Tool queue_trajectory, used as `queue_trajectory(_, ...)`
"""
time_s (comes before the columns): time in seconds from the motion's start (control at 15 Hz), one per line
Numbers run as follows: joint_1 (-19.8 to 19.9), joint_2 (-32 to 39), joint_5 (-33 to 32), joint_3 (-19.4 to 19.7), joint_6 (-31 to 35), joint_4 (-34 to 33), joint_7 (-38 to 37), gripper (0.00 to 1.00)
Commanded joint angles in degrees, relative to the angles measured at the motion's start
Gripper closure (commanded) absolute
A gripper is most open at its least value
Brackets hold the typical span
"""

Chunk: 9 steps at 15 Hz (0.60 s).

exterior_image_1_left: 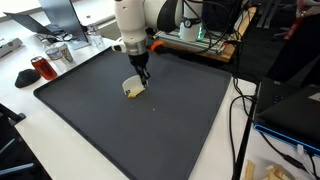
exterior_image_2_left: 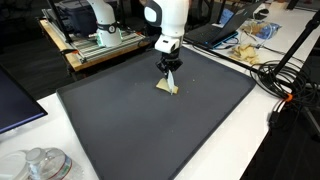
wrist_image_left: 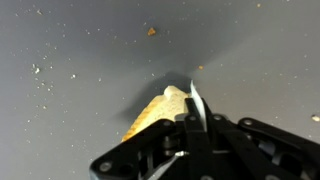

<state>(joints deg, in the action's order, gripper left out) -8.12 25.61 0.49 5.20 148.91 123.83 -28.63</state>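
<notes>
The end effector [exterior_image_1_left: 143, 78] points straight down over the middle of a dark mat [exterior_image_1_left: 100, 120] that covers most of the white counter [exterior_image_1_left: 25, 105]. In the wrist view its 2 fingers [wrist_image_left: 196, 105] are drawn together, and they appear to pinch 1 edge of a thin white piece beside a small tan wedge [wrist_image_left: 150, 118], a thin, pale yellow piece that looks like a chip or a bit of cracker. The grip sits at the white piece's edge rather than across its middle, which fits so flat a thing: only the rim offers the fingers something to close on.

The tan wedge rests on the mat directly under the arm, well away from every border, in both exterior views [exterior_image_1_left: 134, 90] [exterior_image_2_left: 168, 88]. One end appears to touch the mat while the other end looks slightly raised, with a soft shadow beside it in the wrist view; how far it is off the surface cannot be told.

Pale crumbs [wrist_image_left: 40, 70] and a few orange specks [wrist_image_left: 151, 31] lie scattered on the mat around the wedge, apart from it. Cables [exterior_image_2_left: 275, 75] trail over the counter beyond the mat's edge, well clear of the end effector [exterior_image_2_left: 170, 75]
</notes>
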Motion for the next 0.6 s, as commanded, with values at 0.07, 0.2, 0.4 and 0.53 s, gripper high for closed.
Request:
queue_trajectory(0.07, -0.13, 3.34, -0.63, 1.2, 6.8, 5.05, -0.05, 0.99)
queue_trajectory(0.2, 0.46, 2.75, -0.05, 0.7, 7.45, 5.7, 1.46, 0.99)
queue_trajectory(0.4, 2.16, 2.22, 1.53, -1.22, 6.34, 4.86, 6.02, 0.99)
queue_trajectory(0.53, 5.07, 2.37, 4.81, -4.31, 5.16, 3.8, 11.94, 0.99)
